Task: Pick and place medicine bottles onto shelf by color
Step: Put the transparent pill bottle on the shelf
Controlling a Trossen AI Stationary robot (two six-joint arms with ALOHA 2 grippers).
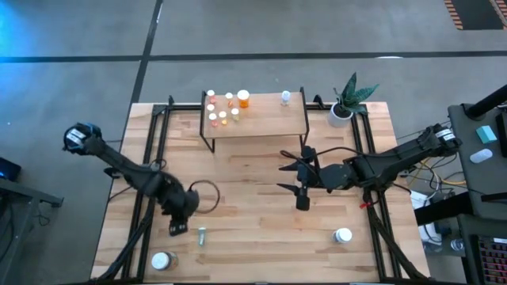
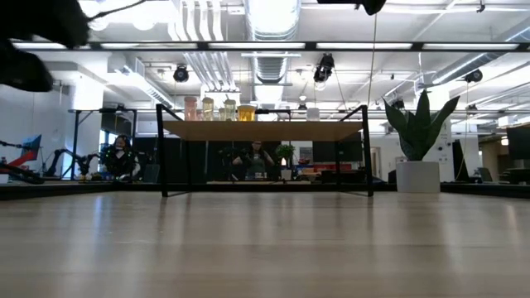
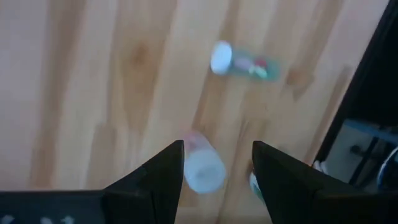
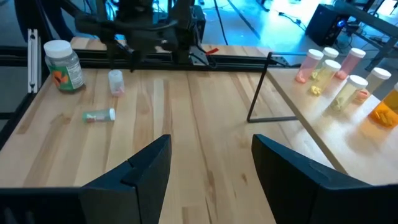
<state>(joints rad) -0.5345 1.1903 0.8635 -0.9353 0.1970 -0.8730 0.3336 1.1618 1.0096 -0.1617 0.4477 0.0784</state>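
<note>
My left gripper (image 1: 177, 222) hangs open near the table's near-left corner, fingers pointing down. A small pinkish white-capped vial (image 3: 202, 167) stands upright on the table below the gap between its fingers (image 3: 166, 171), which are not touching it; the right wrist view shows this vial (image 4: 115, 82) under the arm. A green vial (image 3: 245, 62) lies on its side beside it. My right gripper (image 1: 287, 176) is open and empty, held level over the table's middle. The shelf (image 1: 253, 117) carries several bottles (image 1: 223, 109), among them an orange one (image 1: 243, 99) and a pale one (image 1: 285, 97).
A large white-capped bottle (image 1: 162, 260) stands by the near-left corner and another white-capped bottle (image 1: 342, 235) near the right. A potted plant (image 1: 344, 99) stands right of the shelf. Black frame rails (image 1: 154, 142) run along both table sides.
</note>
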